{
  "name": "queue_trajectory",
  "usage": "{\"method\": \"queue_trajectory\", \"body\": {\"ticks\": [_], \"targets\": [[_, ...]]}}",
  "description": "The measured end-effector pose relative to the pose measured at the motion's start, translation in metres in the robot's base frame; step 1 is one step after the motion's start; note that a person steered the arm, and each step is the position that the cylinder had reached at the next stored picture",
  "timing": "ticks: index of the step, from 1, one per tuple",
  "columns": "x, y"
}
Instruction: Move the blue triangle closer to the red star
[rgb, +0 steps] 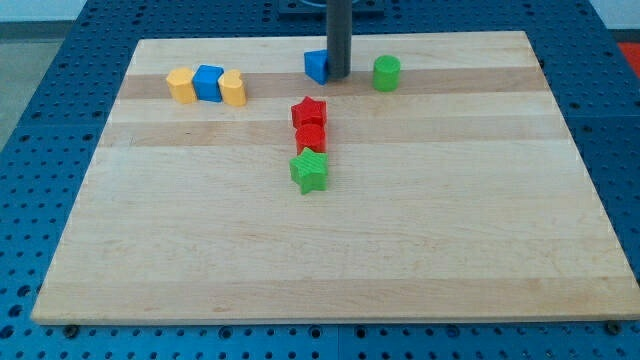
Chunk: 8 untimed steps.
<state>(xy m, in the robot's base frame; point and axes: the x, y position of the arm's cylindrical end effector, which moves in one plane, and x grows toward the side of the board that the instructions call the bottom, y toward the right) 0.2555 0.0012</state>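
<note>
The blue triangle (317, 66) lies near the view's top centre of the wooden board (330, 250). My tip (338, 77) touches its right side, and the rod hides part of it. The red star (309, 112) lies a short way below the blue triangle, toward the view's bottom. A second red block (312, 137) sits right under the star, touching it.
A green star (310, 171) lies below the red blocks. A green cylinder (387, 72) stands right of my tip. At the view's top left, a blue cube (208, 82) sits between two yellow blocks (181, 85) (233, 88).
</note>
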Motion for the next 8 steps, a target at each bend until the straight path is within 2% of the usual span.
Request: {"method": "queue_trajectory", "body": {"ticks": [2, 5, 6, 8], "targets": [[-0.001, -0.006], [-0.059, -0.007], [-0.053, -0.019], [0.006, -0.049]]}}
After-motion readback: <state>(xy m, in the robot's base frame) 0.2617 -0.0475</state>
